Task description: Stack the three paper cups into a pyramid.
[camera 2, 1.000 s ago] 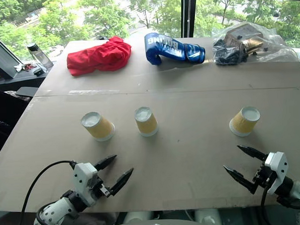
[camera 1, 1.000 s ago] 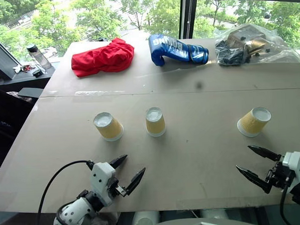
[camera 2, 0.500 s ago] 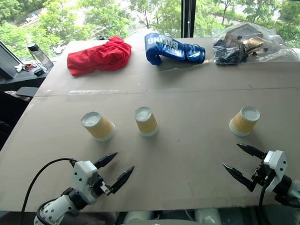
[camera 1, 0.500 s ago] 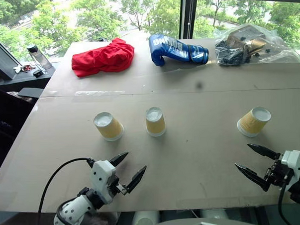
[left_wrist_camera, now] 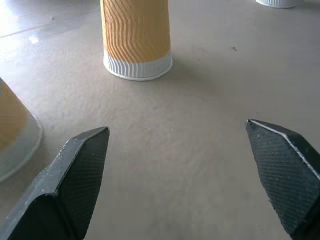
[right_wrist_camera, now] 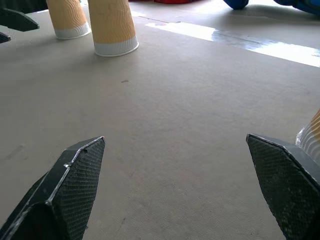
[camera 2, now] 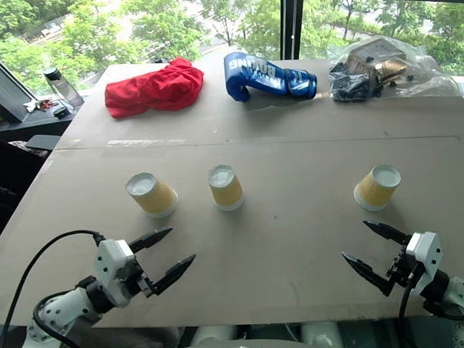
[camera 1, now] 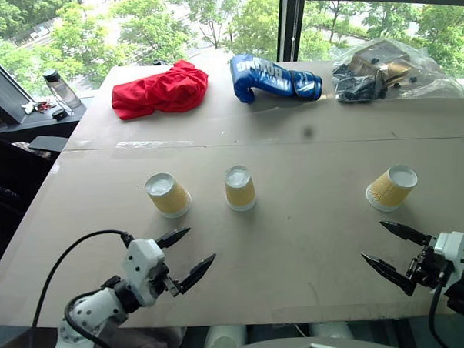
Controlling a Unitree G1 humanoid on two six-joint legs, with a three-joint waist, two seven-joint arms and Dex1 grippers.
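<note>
Three paper cups stand upside down on the tan table (camera 1: 312, 240), spaced apart in a row: a left cup (camera 1: 167, 195), a middle cup (camera 1: 239, 188) and a right cup (camera 1: 391, 188). No pyramid stands; no cup touches another. My left gripper (camera 1: 202, 244) is open and empty, near the table's front edge, just in front of the left cup. In the left wrist view the middle cup (left_wrist_camera: 136, 37) lies ahead between the open fingers (left_wrist_camera: 75, 175). My right gripper (camera 1: 372, 239) is open and empty, in front of the right cup.
At the table's far side lie a red cloth (camera 1: 160, 88), a blue boxing glove (camera 1: 274, 76) and a clear plastic bag of parts (camera 1: 389, 67). A water bottle (camera 1: 59, 87) stands on a ledge at the far left. A black cable (camera 1: 74, 258) trails from the left arm.
My left gripper has shifted to the left and slightly up, still open. The right gripper and the cups have stayed in place.
</note>
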